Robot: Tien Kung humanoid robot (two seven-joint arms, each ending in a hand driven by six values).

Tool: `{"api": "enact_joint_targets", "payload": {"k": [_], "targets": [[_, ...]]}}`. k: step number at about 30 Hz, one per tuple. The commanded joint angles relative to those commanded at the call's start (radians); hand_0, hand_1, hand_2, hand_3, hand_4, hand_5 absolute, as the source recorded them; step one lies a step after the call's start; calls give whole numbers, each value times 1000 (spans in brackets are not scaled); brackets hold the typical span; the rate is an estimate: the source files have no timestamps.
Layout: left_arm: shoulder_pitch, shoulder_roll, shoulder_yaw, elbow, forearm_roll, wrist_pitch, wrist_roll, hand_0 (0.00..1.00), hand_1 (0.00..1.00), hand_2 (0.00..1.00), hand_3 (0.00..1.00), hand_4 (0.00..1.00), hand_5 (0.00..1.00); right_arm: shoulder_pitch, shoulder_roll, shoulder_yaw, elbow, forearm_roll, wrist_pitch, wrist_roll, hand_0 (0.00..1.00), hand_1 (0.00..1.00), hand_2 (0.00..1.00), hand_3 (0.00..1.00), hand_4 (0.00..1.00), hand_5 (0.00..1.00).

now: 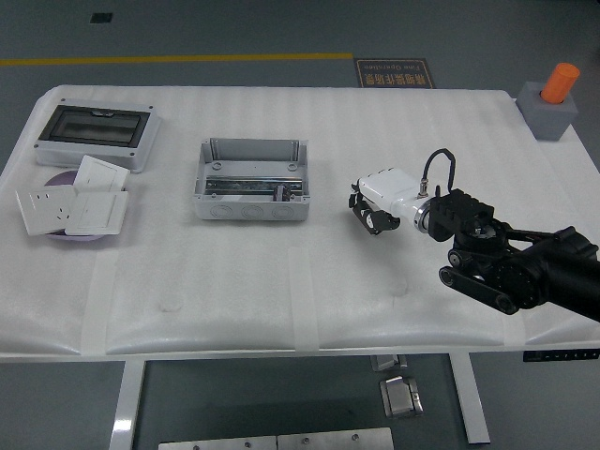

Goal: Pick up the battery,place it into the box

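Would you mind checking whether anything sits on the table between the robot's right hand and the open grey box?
Nothing visible does. The stretch of white table between the right hand and the open grey box to its left is bare.

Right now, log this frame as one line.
right hand: curled, low over table right of box | battery: not visible | box: open | left arm: out of view

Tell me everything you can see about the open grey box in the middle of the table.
The grey box looks like a plastic enclosure, rectangular, lidless and open upward. Inside lie a metal rail and a small dark part. Its front wall shows round knockout marks. It sits flat on the white table, left of the right hand. Nothing touches it but the table.
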Motion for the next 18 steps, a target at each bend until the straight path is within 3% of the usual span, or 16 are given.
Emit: {"api": "enact_joint_targets", "payload": {"k": [2, 3, 8, 9, 14, 15, 18], "targets": [[-1, 0, -1, 0, 1, 0, 0, 593, 618, 501, 613, 525, 443, 1, -7, -13, 9, 32, -24, 3, 760, 667, 651, 623, 198, 78], [-1, -1, -1, 0, 2, 0, 1, 593, 619, 498, 613, 534, 451, 0, -11, -11, 14, 41, -31, 4, 796, 700, 721, 811, 635, 227], [1, -1, -4, 1, 5, 0, 3, 593, 619, 498, 613, 534, 451, 2, -35, 26, 44, 43, -22, 5, 796, 700, 721, 811, 635, 227], [1, -1, -5, 1, 5, 0, 3, 593, 619, 497, 614, 536, 462, 4, -39, 31, 50, 38, -16, 4, 823, 727, 772, 893, 765, 355], [0, -3, -4, 1, 1, 0, 3, 593, 619, 497, 614, 536, 462, 13, -54, 38, 71, 16, 22, -6, 823, 727, 772, 893, 765, 355], [0, -3, -3, 1, -1, 0, 2, 593, 618, 494, 614, 536, 465, 16, -57, 36, 76, 10, 30, -9, 850, 749, 799, 924, 931, 526], [0, -3, 0, 1, -8, 0, 1, 593, 618, 494, 614, 536, 465, 25, -65, 24, 93, -17, 59, -22, 850, 749, 799, 924, 931, 526]]}}
